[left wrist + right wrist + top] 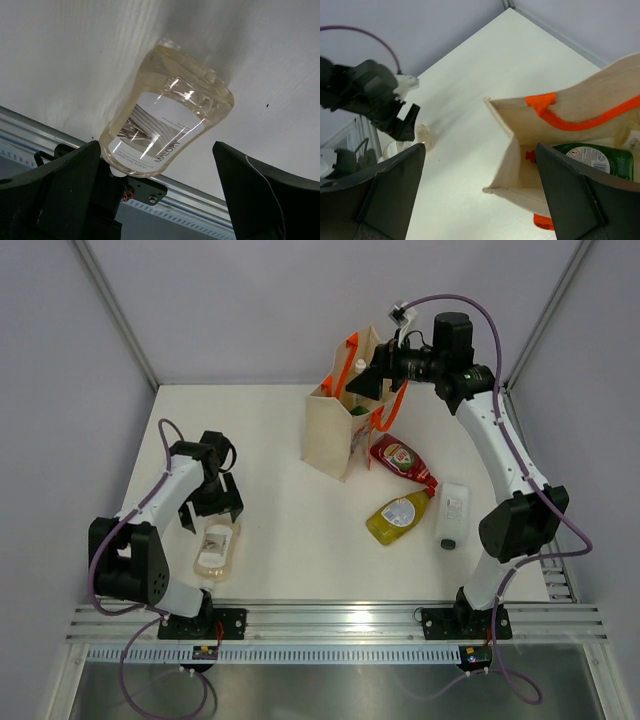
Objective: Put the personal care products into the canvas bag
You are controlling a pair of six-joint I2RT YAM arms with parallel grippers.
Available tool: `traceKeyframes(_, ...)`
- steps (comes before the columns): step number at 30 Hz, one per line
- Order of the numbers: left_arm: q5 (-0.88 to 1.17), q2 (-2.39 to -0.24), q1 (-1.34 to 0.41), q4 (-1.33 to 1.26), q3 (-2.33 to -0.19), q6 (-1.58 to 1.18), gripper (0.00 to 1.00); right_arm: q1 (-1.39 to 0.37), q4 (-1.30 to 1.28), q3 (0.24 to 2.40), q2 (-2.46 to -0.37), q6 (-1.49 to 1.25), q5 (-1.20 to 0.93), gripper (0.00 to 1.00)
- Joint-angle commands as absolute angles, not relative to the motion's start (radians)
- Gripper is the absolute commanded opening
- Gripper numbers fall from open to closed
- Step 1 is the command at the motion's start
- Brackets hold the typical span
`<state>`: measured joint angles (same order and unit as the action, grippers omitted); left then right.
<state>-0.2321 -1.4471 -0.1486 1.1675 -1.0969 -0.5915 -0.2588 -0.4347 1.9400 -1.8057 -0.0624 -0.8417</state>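
Note:
The canvas bag [330, 435] stands upright at the back centre, its orange handles [349, 360] hanging down. My right gripper [362, 382] hangs open above the bag's mouth [520, 127], with nothing between its fingers. In the bag lies a green bottle with a red cap [592, 157]. A red bottle [400, 458], a yellow bottle [397, 517] and a white bottle with a dark cap [453, 515] lie on the table right of the bag. At the left, a clear-amber bottle [217, 548] [167, 127] lies flat on the table. My left gripper [213, 514] [156, 145] is open just above it, one finger on each side.
Grey walls enclose the white table [280, 520] at the back and on both sides. A slotted aluminium rail [330, 625] carries both arm bases along the near edge. The left arm's purple cable [165, 435] loops beside the arm.

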Motion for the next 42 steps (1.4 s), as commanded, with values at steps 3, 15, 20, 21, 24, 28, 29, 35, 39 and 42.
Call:
traceKeyframes(3,-0.126,-1.499,-0.184,1.137,-1.057,-0.513,0.99,-0.255,-0.515,1.809,-1.648,0.152,-1.040,1.00)
traceKeyframes(15,-0.006,-1.678,-0.141,1.164,-1.060,-0.463,0.99,-0.256,-0.431,1.464,-1.447,0.088,-1.175,1.00)
traceKeyframes(20,0.020,-1.796,-0.133,1.131,-1.049,-0.446,0.99,-0.256,-0.399,1.413,-1.407,0.045,-1.210,1.00)
traceKeyframes(21,0.015,-1.810,-0.133,1.128,-1.052,-0.440,0.98,-0.255,-0.388,1.407,-1.402,0.041,-1.212,0.99)
traceKeyframes(24,0.050,-1.851,-0.133,1.115,-1.072,-0.425,0.84,-0.255,-0.367,1.387,-1.387,0.026,-1.213,0.99)
traceKeyframes(28,0.179,-1.844,-0.137,1.097,-1.112,-0.443,0.60,-0.253,-0.357,1.368,-1.381,0.011,-1.210,0.99)
traceKeyframes(29,0.198,-1.839,-0.140,1.089,-1.115,-0.451,0.58,-0.253,-0.359,1.368,-1.381,0.009,-1.210,1.00)
traceKeyframes(35,0.441,-1.772,-0.138,0.922,-1.065,-0.534,0.26,-0.242,-0.385,1.384,-1.394,0.018,-1.203,1.00)
traceKeyframes(39,0.606,-1.743,-0.140,0.674,-0.994,-0.621,0.04,-0.244,-0.475,1.416,-1.410,0.110,-1.259,1.00)
traceKeyframes(42,0.686,-1.735,-0.146,0.550,-0.965,-0.655,0.00,-0.253,-0.595,1.428,-1.422,0.213,-1.269,0.99)
